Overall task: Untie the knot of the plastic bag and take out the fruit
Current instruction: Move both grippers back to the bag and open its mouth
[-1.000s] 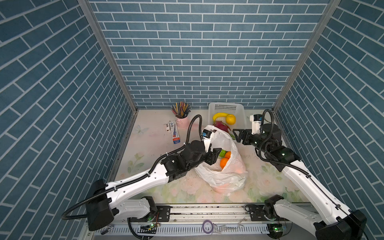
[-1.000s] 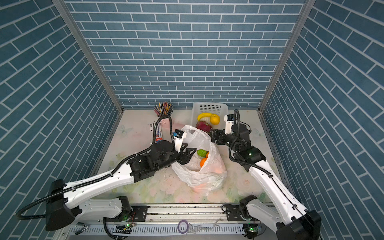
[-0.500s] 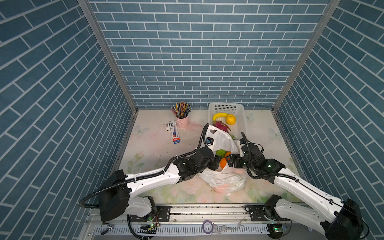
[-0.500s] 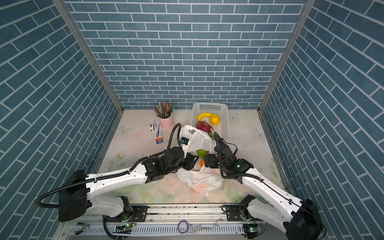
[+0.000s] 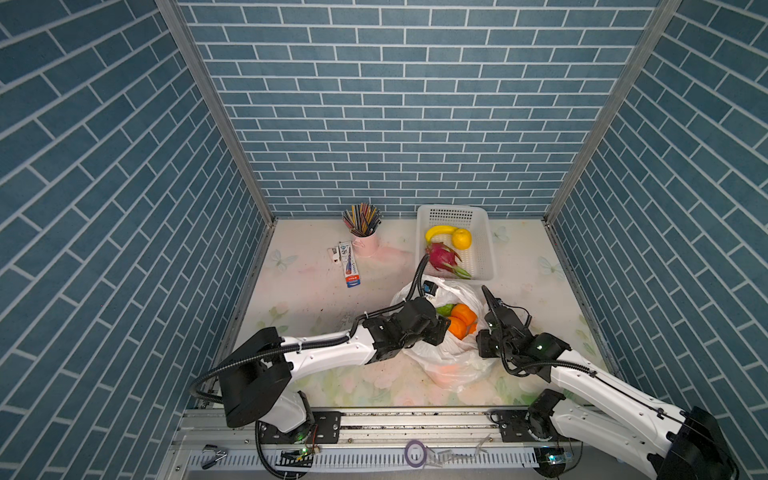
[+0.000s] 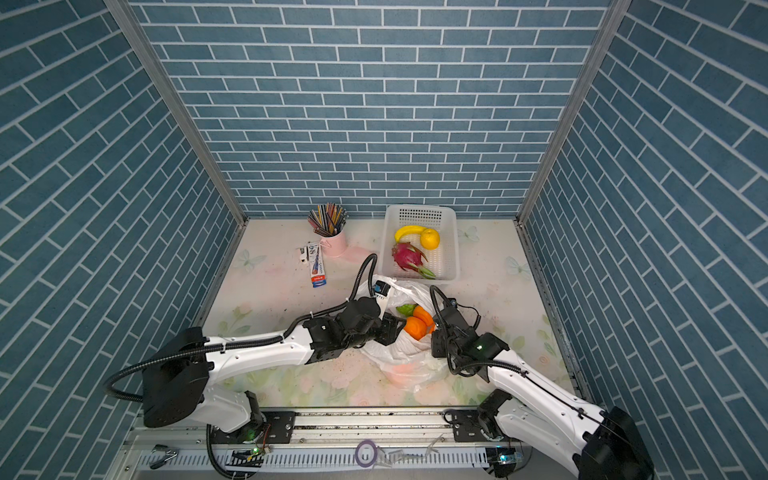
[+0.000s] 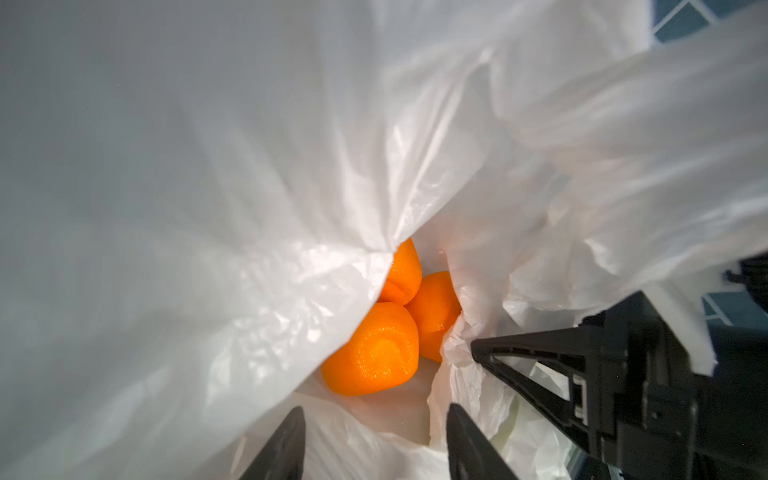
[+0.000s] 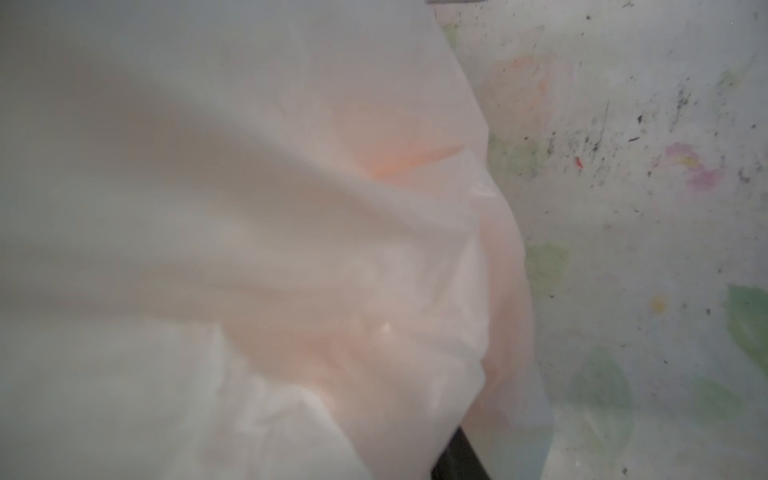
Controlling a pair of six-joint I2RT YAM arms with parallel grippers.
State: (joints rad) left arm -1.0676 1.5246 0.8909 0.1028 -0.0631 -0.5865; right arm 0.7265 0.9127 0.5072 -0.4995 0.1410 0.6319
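Note:
The white plastic bag (image 5: 451, 359) (image 6: 401, 359) lies near the table's front with its mouth open. Inside it show three oranges (image 7: 374, 353) (image 5: 459, 322) and a green fruit (image 5: 444, 309). The knot is out of view. My left gripper (image 7: 375, 409) (image 5: 441, 332) sits at the mouth's left side, open, with bag film spread between its tips. My right gripper (image 5: 482, 347) (image 6: 434, 340) is at the bag's right rim. One of its fingers (image 7: 490, 347) shows against crumpled film, and the bag covers the right wrist view. A lemon (image 5: 461, 239) and a dragon fruit (image 5: 442, 257) lie in the basket.
The white perforated basket (image 5: 485, 249) stands at the back right and also holds a banana (image 5: 436, 232). A pink cup of pencils (image 5: 363, 235) and a toothpaste box (image 5: 350, 268) are at the back left. Blue brick walls close in three sides.
My right arm swung from beside the basket down to the bag's near right rim. My left gripper shifted nearer along the mouth, and the bag sank lower.

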